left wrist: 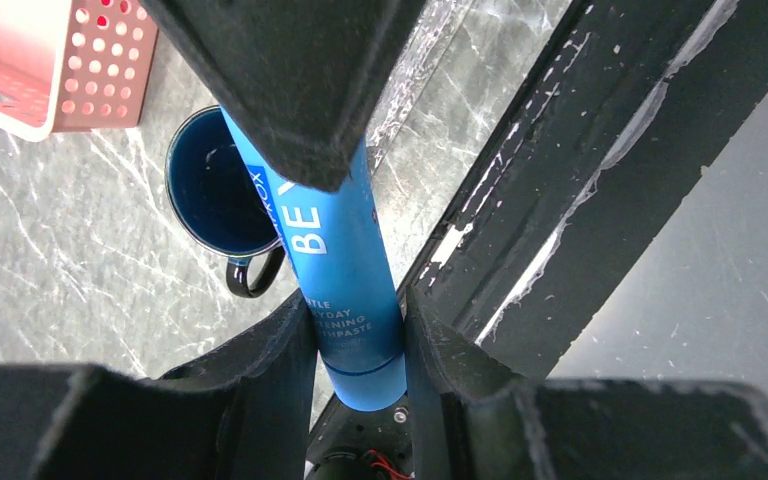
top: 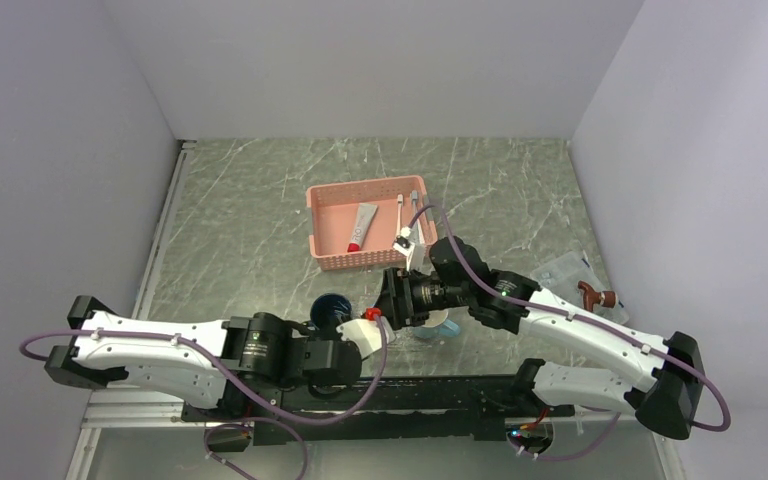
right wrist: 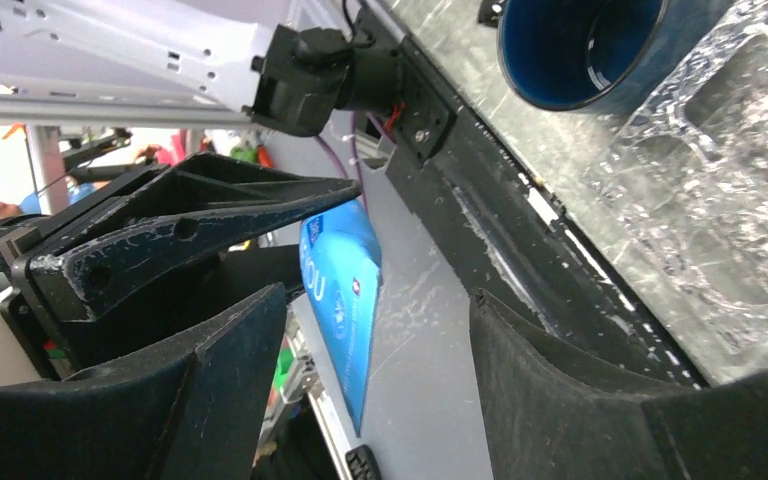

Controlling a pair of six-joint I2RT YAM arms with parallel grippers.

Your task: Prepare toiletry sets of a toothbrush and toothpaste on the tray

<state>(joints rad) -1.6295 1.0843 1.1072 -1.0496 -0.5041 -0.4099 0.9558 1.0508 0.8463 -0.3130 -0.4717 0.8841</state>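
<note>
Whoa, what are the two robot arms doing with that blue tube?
The left tool is clamped on a flat blue toothpaste tube. The right tool is open with the tube between its fingers, so it looks like a hand-over. The white toothpaste tube with a red end and two thin white toothbrushes lie in the pink mesh basket.

The toothpaste tube [left wrist: 345, 260] is bright blue with white lettering. The mug [left wrist: 215, 190] is dark blue, black-handled. The perforated basket [top: 360, 262] is pink, holding a white, red-ended tube [top: 362, 225]. The tabletop [top: 240, 220] is grey stone with pale veins.
</note>
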